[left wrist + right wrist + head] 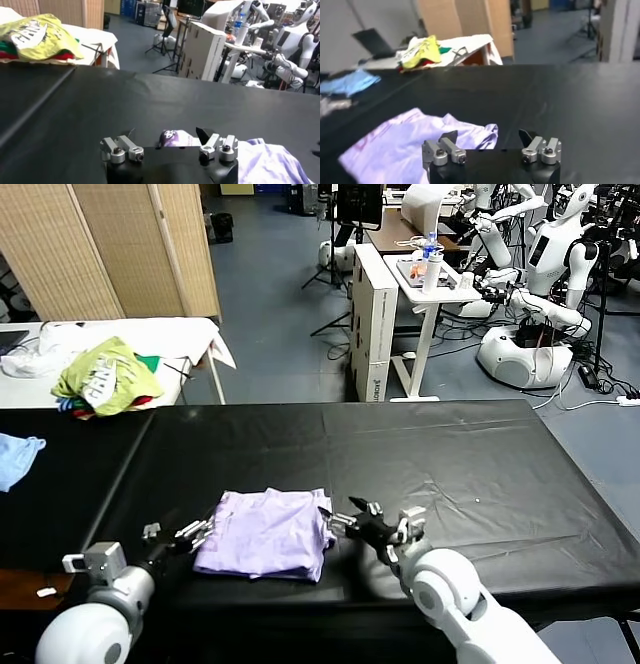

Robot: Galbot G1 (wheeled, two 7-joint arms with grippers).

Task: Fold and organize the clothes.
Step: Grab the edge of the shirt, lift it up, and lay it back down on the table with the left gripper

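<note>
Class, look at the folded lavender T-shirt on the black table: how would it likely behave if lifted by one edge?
The T-shirt would probably droop and unfold: its edges already lie rumpled and wavy. It looks thin, so likely light. Pushed across the black table, it would probably bunch rather than slide whole.

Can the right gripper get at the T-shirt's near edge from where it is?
Probably yes. The right gripper sits open right beside the T-shirt, with only bare black table around and nothing between them.
</note>
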